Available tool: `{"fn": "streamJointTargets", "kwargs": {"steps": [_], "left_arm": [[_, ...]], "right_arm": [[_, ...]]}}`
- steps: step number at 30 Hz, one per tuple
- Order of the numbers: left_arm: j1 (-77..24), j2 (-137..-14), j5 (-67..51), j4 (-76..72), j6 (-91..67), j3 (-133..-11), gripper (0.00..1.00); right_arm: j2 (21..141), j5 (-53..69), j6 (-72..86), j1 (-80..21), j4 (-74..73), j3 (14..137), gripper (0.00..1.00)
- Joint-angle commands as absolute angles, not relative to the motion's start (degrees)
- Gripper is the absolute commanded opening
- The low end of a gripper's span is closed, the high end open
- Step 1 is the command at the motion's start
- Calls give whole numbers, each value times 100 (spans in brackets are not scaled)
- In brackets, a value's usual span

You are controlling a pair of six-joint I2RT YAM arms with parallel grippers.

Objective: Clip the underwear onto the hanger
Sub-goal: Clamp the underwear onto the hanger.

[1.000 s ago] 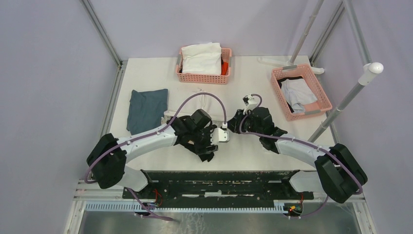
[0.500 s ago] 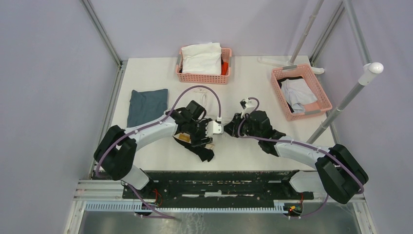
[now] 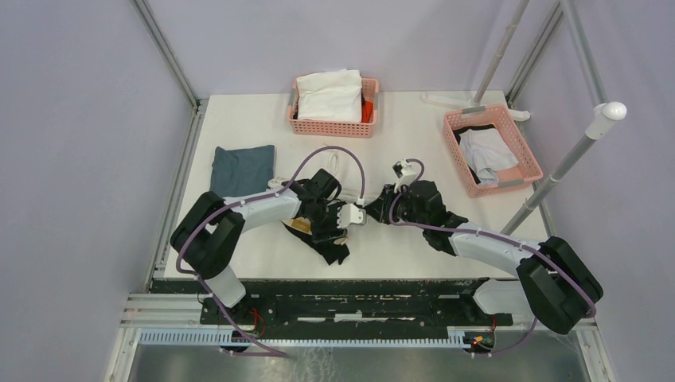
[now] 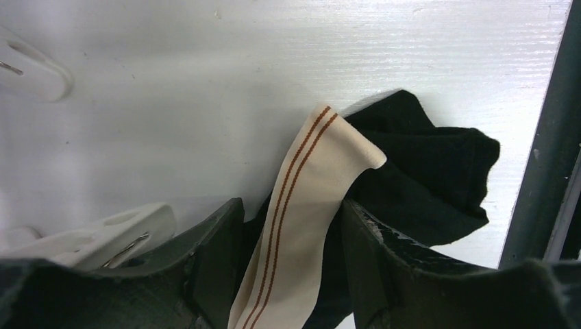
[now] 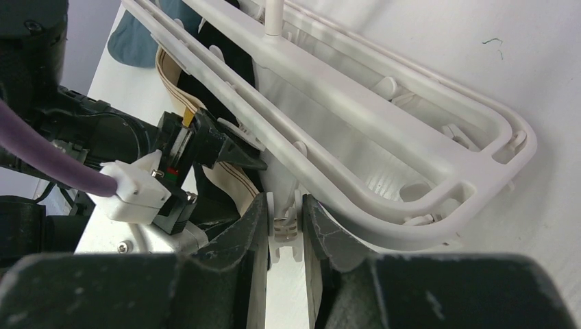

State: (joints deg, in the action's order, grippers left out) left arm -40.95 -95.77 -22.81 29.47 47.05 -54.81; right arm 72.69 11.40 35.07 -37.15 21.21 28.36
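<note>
The underwear (image 3: 331,243), black with a beige striped waistband (image 4: 308,199), lies bunched on the table under my left gripper (image 3: 337,224). In the left wrist view the left gripper (image 4: 291,233) is closing on the waistband, whose folded end sticks out past the fingers, black fabric (image 4: 425,178) beside it. The white hanger (image 5: 384,103) is held up off the table, mostly hidden by both arms in the top view. My right gripper (image 5: 284,236) is shut on one of its small clips (image 5: 284,226), pinched between the pads. The waistband (image 5: 240,181) shows just left of that clip.
Two pink baskets of clothes stand at the back middle (image 3: 330,127) and back right (image 3: 509,179). A folded blue-grey cloth (image 3: 241,177) lies at the left. Metal poles (image 3: 557,171) rise at the right. More white clips (image 4: 103,233) lie beside the left fingers.
My left arm has come down toward the table. The right gripper has shifted only slightly.
</note>
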Motion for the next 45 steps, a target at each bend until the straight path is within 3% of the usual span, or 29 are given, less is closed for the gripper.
{"fn": "streamJointTargets", "kwargs": {"steps": [1, 4, 11, 15, 20, 27, 29, 33, 35, 40, 45], "left_arm": [[-4074, -9580, -2363, 2756, 4829, -5520, 58], [-4086, -9606, -2342, 2727, 4735, -5493, 45], [-4208, -9178, -2360, 2570, 4124, -5559, 4], [-4709, -8250, -1838, 1548, 3396, -4993, 3], [-5821, -7385, 174, -764, 2348, -3707, 3], [-7464, -8387, 3788, -4430, 2648, -2517, 3], [-7749, -8966, 4082, -4670, 2849, -2546, 5], [-8120, -9237, 4319, -4831, 3224, -2607, 26], [-8138, -8891, 3894, -4505, 3042, -2566, 33], [-8100, -7712, 2108, -2959, 2291, -2560, 64], [-7827, -6846, 1055, -1803, 2024, -2678, 67]], "right_arm": [[7047, 1097, 3432, -3750, 2303, 2948, 8], [7001, 1086, 3445, -3753, 2291, 2952, 8], [6724, 925, 3321, -3750, 2046, 2926, 7], [6503, 716, 3230, -3745, 1860, 2900, 8], [6483, 633, 3199, -3753, 1819, 2904, 7], [6681, 534, 3263, -3747, 1933, 2936, 8], [6723, 572, 3280, -3745, 1959, 2948, 8], [6730, 560, 3255, -3748, 1906, 2963, 8], [6711, 570, 3231, -3749, 1870, 2981, 8], [6668, 545, 3164, -3746, 1813, 2964, 8], [6698, 600, 3155, -3747, 1824, 2951, 9]]}}
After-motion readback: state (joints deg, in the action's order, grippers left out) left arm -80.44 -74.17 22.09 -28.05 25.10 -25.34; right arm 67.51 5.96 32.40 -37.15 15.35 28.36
